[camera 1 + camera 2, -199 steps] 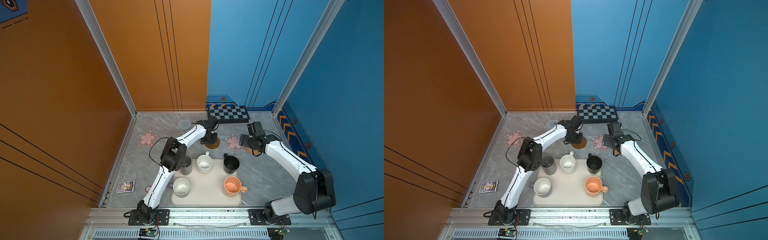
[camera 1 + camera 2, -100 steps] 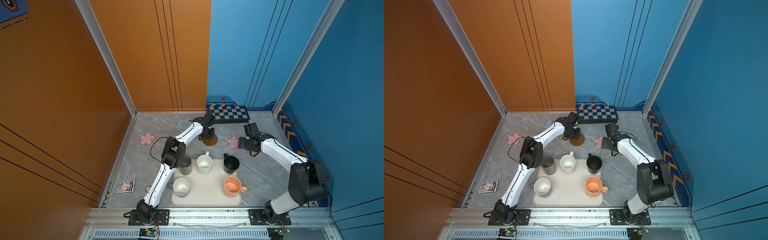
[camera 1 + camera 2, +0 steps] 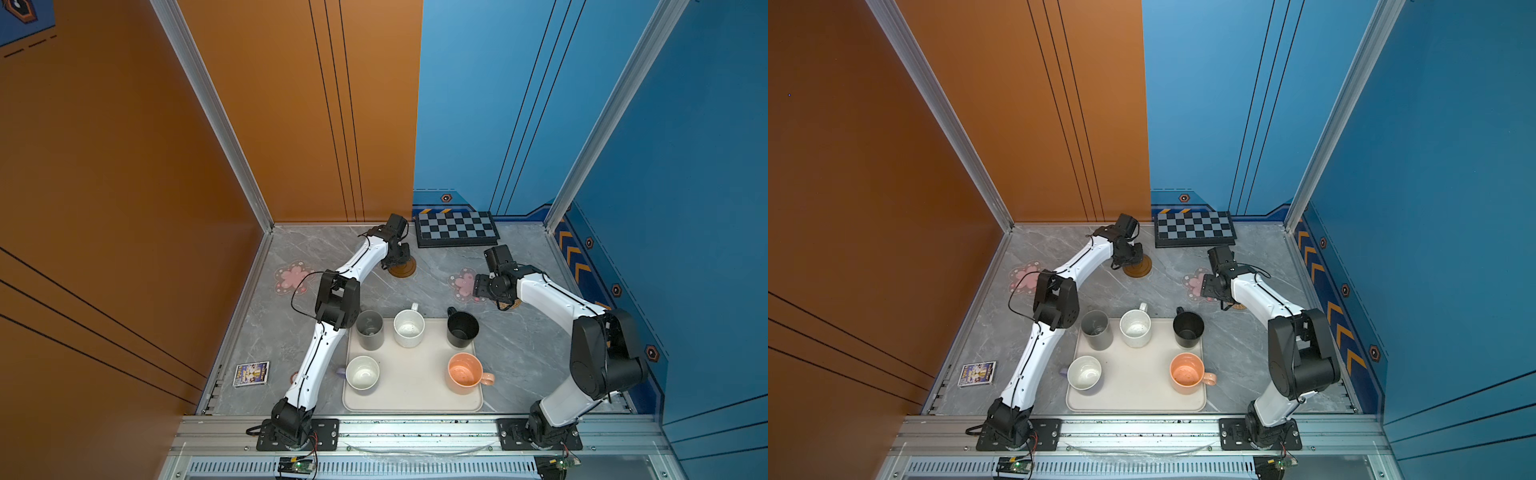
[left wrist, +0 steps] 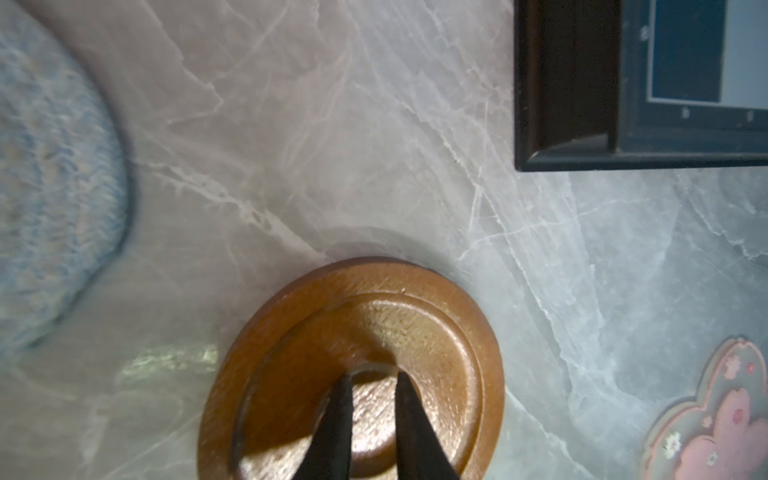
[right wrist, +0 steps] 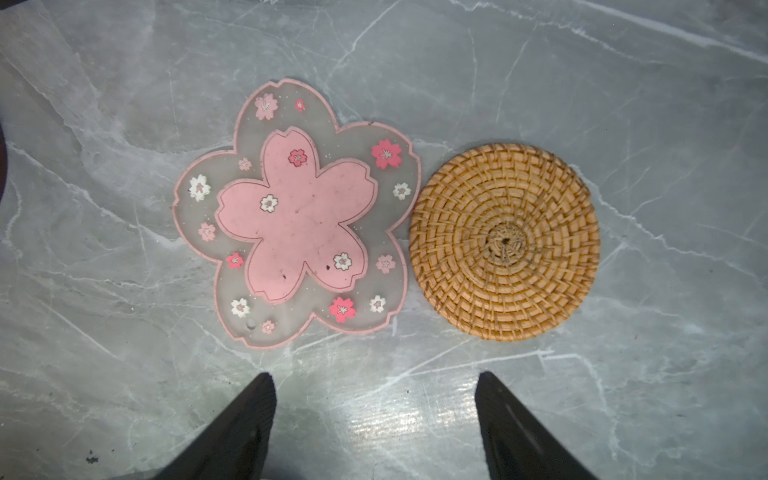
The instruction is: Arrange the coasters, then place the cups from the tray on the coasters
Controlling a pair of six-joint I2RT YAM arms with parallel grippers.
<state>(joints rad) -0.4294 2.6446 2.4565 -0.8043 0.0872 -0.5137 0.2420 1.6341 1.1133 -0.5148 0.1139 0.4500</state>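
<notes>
Slippage is my worry: my left gripper (image 4: 372, 376), closed, tips on the brown ringed disc (image 4: 436, 328) near the chequered board (image 3: 457, 228), could skid off it; my right gripper (image 5: 374, 374) hangs open near the flower coaster (image 5: 297, 216) and rattan coaster (image 5: 505, 241).

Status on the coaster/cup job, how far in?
Early. Done: nothing finished; no cup is on a coaster. In hand: left gripper, shut, tips on the brown disc; right gripper open near the flower coaster and rattan coaster. Left: all five cups sit on the tray.
</notes>
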